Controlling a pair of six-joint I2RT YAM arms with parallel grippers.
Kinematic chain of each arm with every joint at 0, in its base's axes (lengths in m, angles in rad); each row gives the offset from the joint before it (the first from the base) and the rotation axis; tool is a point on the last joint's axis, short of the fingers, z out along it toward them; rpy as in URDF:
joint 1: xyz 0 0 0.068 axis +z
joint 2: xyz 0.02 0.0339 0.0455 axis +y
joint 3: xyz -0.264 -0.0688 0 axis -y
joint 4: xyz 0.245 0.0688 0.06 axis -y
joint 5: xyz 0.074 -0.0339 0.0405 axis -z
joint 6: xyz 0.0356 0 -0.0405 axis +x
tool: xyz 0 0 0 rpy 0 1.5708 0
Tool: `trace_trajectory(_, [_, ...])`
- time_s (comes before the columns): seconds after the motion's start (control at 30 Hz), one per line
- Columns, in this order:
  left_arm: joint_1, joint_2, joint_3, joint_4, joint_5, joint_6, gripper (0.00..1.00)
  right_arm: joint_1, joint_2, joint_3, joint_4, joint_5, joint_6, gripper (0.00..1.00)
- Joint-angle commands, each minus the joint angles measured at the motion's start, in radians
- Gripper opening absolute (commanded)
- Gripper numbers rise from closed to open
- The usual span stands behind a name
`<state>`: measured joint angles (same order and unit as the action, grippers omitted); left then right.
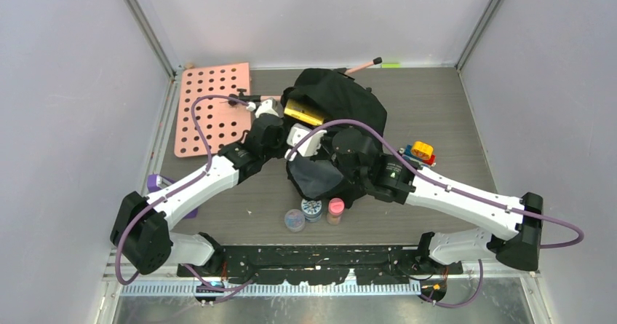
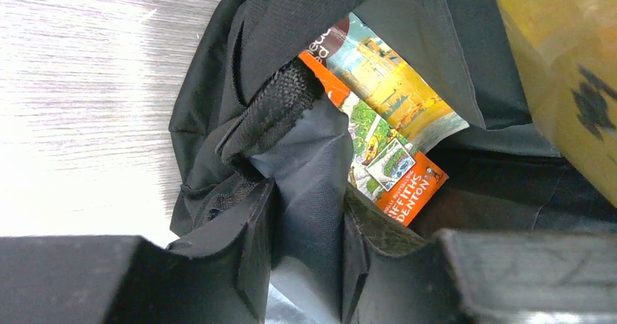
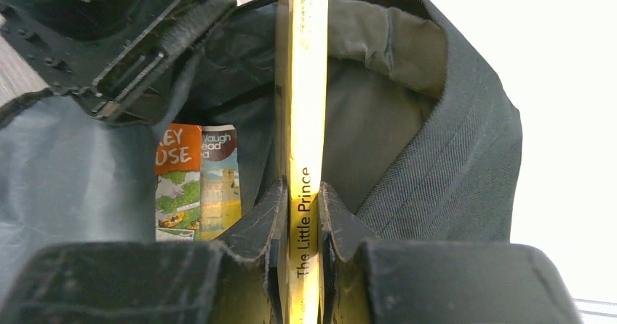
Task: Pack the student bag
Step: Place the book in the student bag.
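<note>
The student bag [image 1: 349,109] is a black backpack lying in the middle of the table with its mouth open. My left gripper [image 2: 309,226] is closing on a fold of the bag's grey lining at the mouth's edge; in the top view it [image 1: 280,135] is at the bag's left side. My right gripper [image 3: 300,207] is shut on the spine of a thin yellow book [image 3: 305,84], "The Little Prince", held upright in the bag's mouth. That book also shows in the top view [image 1: 303,111]. A colourful orange-edged book [image 2: 385,142] lies inside the bag, also seen in the right wrist view [image 3: 196,182].
A pink pegboard [image 1: 215,105] lies at the back left. Three small jars [image 1: 313,211] stand in front of the bag. An orange and yellow toy [image 1: 420,151] sits right of the bag. A purple object [image 1: 156,183] lies by the left arm. A pink rod [image 1: 361,65] lies behind the bag.
</note>
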<state>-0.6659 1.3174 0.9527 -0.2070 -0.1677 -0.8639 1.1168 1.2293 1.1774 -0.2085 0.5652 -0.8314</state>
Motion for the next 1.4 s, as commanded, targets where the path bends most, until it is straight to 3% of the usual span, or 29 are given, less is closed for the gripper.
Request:
trace_trajectory(0.0, [0.007, -0.023, 0.003, 0.054, -0.054, 0.025, 0.31, -0.089, -0.005, 0.008, 0.177, -0.033, -0.058, 0.0])
trace_trajectory(0.3, [0.007, -0.03, -0.01, 0.075, -0.027, 0.011, 0.27, -0.201, 0.032, 0.013, 0.062, -0.013, -0.018, 0.01])
trace_trajectory(0.57, [0.007, -0.064, -0.035, 0.087, -0.039, 0.003, 0.25, -0.203, 0.079, 0.127, -0.159, 0.12, 0.025, 0.01])
trace_trajectory(0.9, [0.007, -0.071, -0.032, 0.083, -0.035, 0.005, 0.23, -0.206, 0.165, 0.221, -0.213, 0.338, 0.087, 0.01])
trace_trajectory(1.2, [0.007, -0.074, -0.031, 0.086, -0.029, 0.002, 0.23, -0.2, 0.261, 0.381, -0.405, 0.508, 0.186, 0.0])
trace_trajectory(1.37, [0.006, -0.079, -0.034, 0.091, -0.033, 0.0, 0.22, -0.167, 0.243, 0.405, -0.428, 0.481, 0.176, 0.0])
